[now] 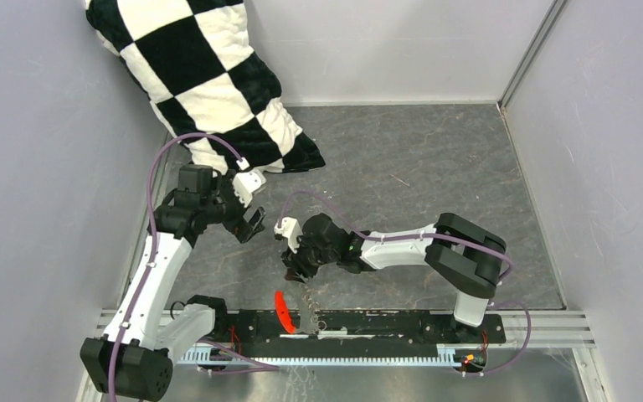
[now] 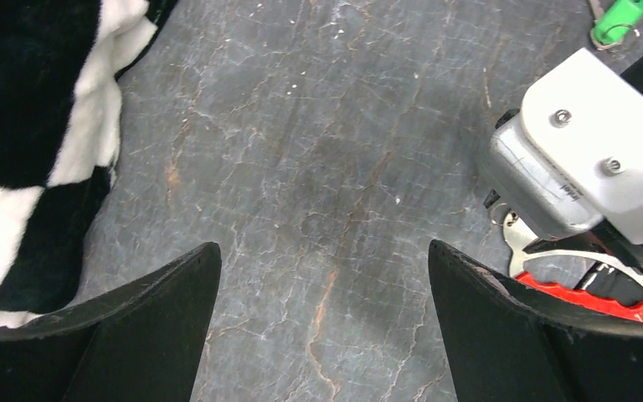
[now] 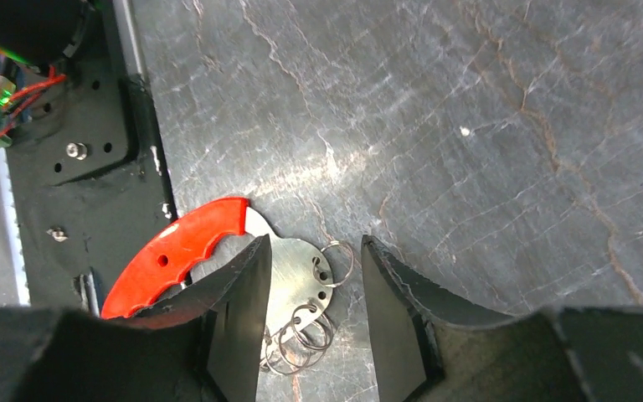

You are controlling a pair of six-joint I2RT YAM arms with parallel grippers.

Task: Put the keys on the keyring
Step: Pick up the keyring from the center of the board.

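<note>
Red plastic tag [image 3: 176, 251], flat and curved, scalloped along one edge and pierced by small holes, is lying on the table [image 3: 469, 126] beside the black base plate [image 3: 75, 167]. It is joining onto the keyring [image 3: 297, 272], a silvery metal plate carrying several thin wire rings.

Right jaws are standing partly apart above it, black fingers [image 3: 393, 310] straddling the silvery plate. One finger is sitting clear of the plate and the other is overlapping its edge; whether that one is touching cannot be told.

Key [image 2: 619, 18], with a green plastic head, is showing only in the left wrist view. It is lying on the table apart from the keyring, beyond the right arm's white and silver camera housing [image 2: 586, 167]. Dark print on that housing is too small to read.

Left jaws are gaping wide over grey, crack-veined table, gripping nothing.

Black-and-white chequered quilted blanket [image 1: 209, 75] is lying at the far left corner, with the top view showing its pattern most fully.
</note>
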